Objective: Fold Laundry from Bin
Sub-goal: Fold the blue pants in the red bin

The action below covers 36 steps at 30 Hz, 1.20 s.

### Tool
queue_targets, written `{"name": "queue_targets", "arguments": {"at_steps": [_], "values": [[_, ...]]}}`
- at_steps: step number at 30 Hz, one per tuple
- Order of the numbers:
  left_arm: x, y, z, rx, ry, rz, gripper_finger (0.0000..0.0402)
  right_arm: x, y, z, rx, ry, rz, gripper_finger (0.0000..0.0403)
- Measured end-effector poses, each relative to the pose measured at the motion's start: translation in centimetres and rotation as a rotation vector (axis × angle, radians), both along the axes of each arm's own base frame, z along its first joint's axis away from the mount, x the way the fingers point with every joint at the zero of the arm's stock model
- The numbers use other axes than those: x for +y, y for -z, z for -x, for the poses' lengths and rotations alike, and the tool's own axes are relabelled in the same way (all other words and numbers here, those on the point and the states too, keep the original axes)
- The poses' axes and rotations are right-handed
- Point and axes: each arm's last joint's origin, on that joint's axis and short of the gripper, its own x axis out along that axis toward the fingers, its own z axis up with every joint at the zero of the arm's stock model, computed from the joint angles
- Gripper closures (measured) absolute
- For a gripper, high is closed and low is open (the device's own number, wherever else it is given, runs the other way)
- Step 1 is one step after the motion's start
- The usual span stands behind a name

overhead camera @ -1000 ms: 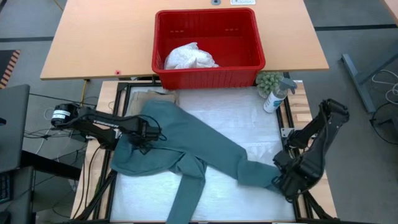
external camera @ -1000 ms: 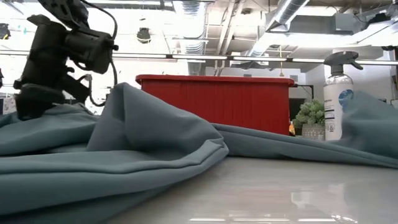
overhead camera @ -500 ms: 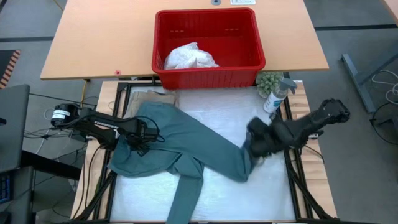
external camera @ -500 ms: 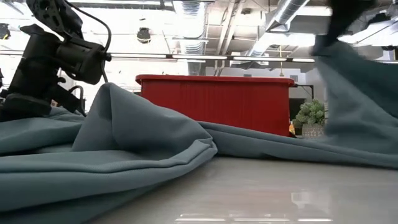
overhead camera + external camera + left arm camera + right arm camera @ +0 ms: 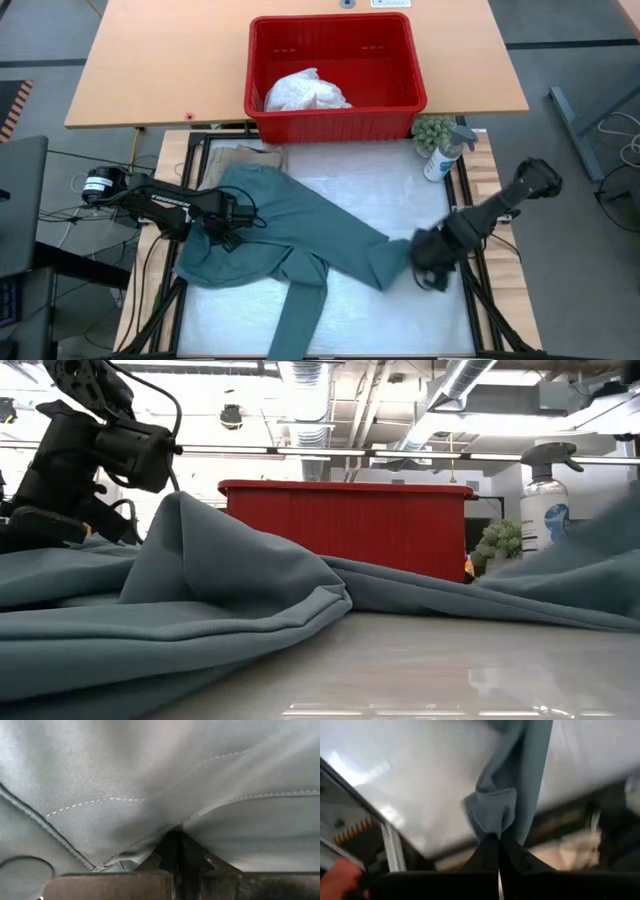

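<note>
Teal-green cotton-like weave, soft and limp, makes up the pair of long trousers [image 5: 290, 235] spread across the pale work mat [image 5: 400, 190] in the lower middle of the high view, one leg trailing toward the bottom edge and another stretched toward the right. It looks light, drapes into rolling folds in the low view [image 5: 230, 580], and should slide easily on the smooth mat, so any pull from one end is likely to drag the whole piece unless it is pinned. The left gripper [image 5: 222, 218] sits at the centre-left of the high view with its fingers closed tight on a pinch of the body fabric; its wrist view shows stitched seams bunching into the clamped tips [image 5: 172, 845]. The right gripper [image 5: 428, 258], at the centre-right, is likewise shut on the end of a trouser leg, a cuff corner poking up between its tips [image 5: 492, 815]. Hems, cuffs and seams look the best places to hold, being thicker and less prone to slip. The red bin [image 5: 335, 122] stands at the upper middle with a white garment [image 5: 305, 92] still inside; a beige piece [image 5: 245, 155] peeks out just below it.
</note>
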Motion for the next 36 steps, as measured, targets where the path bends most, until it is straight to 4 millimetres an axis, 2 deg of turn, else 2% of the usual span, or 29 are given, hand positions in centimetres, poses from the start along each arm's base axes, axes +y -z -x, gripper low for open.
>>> {"name": "queue_targets", "arguments": {"at_steps": [5, 8, 13, 15, 21, 26, 30, 36], "values": [[0.0, 0.0, 0.0, -0.003, 0.005, 0.001, 0.0401, 3.6, 1.5, 3.6, 0.219, 0.022, -0.056, 0.0383], [0.0, 0.0, 0.0, -0.003, 0.013, 0.002, 0.0401, 5.5, 1.6, 5.2, 0.29, -0.006, -0.122, 0.0383], [0.0, 0.0, 0.0, -0.005, 0.027, 0.005, 0.0402, 8.9, 1.6, 6.6, 0.186, -0.101, -0.271, 0.038], [0.0, 0.0, -0.1, -0.01, 0.04, 0.007, 0.0401, 9.6, 1.6, 7.2, 0.133, -0.104, -0.268, 0.0372], [-0.2, -0.3, -0.5, -0.044, 0.041, 0.08, 0.0401, 10.0, 1.6, 7.8, 0.115, 0.029, -0.197, 0.032], [-0.4, -2.3, -2.3, -0.15, 0.114, 0.2, 0.0402, 9.8, 1.2, 7.8, 0.114, 0.115, -0.2, 0.0262], [-0.4, -5.3, -4.1, -0.236, 0.225, 0.225, 0.0401, 9.2, 0.4, 7.2, 0.016, 0.207, -0.222, 0.0219], [-0.5, -11.4, -6.6, -0.435, 0.465, 0.193, 0.0401, 7.7, -1.1, 5.6, -0.384, 0.348, -0.208, 0.0181]]}}
